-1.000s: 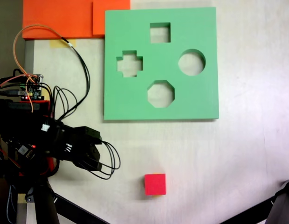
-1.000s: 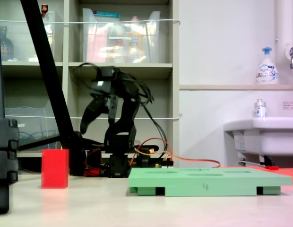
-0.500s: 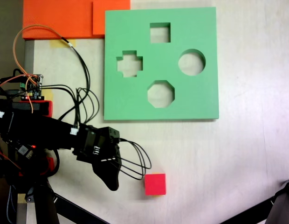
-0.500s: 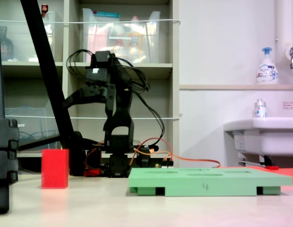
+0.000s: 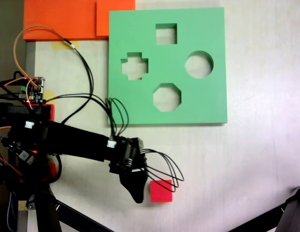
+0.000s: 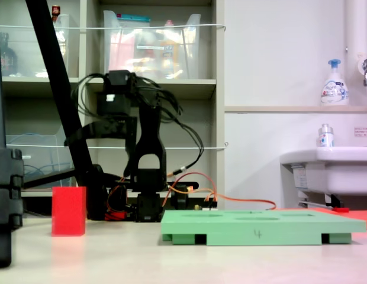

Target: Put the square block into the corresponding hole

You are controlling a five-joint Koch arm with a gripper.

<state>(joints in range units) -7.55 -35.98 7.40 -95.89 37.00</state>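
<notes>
Now the black arm has swung out across the table; its gripper (image 5: 137, 193) hangs just left of the small red foam cube (image 5: 161, 191), not gripping it. The claw is spread wide. Green foam board's square cut-out (image 5: 166, 34) sits well apart, unfilled; grasp is next.

orange foam sheets (image 5: 63, 19), soap bottle (image 6: 334, 83), sink (image 6: 325, 168)

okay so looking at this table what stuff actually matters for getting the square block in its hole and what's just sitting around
Belongs to the job:
red square block
square hole in the green board
the arm's tool, beside the block

Just lying about:
cross hole, round hole, octagon hole
orange foam sheets
soap bottle by the sink
shelf bins
</notes>
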